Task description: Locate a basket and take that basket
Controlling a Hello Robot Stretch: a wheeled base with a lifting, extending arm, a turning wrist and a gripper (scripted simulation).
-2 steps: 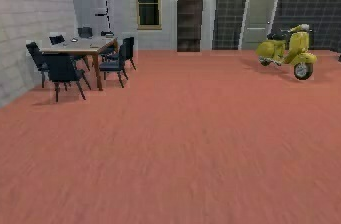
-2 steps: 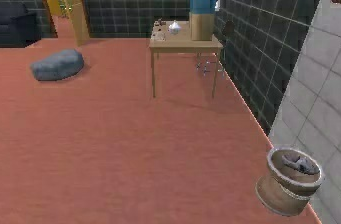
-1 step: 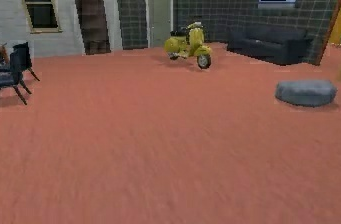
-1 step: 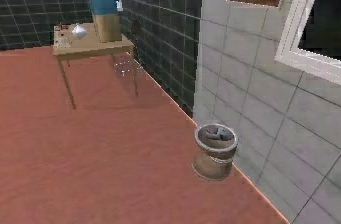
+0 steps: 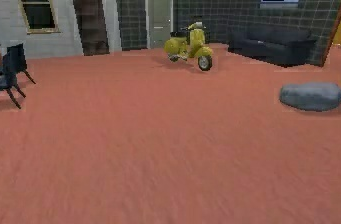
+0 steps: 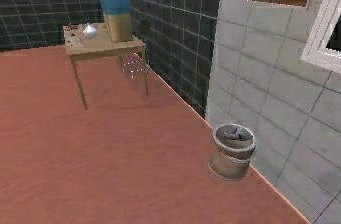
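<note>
Bin (image 6: 230, 162) with grey contents beside tiled wall (image 6: 278, 90); gripper state unclear

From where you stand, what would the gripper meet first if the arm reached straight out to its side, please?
Probably the dark tiled wall; the reddish floor before it looks free. The wooden table and brown round bin seem off that line, depth unclear.

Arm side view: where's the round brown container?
The container stands on the floor at the lower right, by the foot of the pale tiled wall, apart from the wooden table at upper left.
</note>
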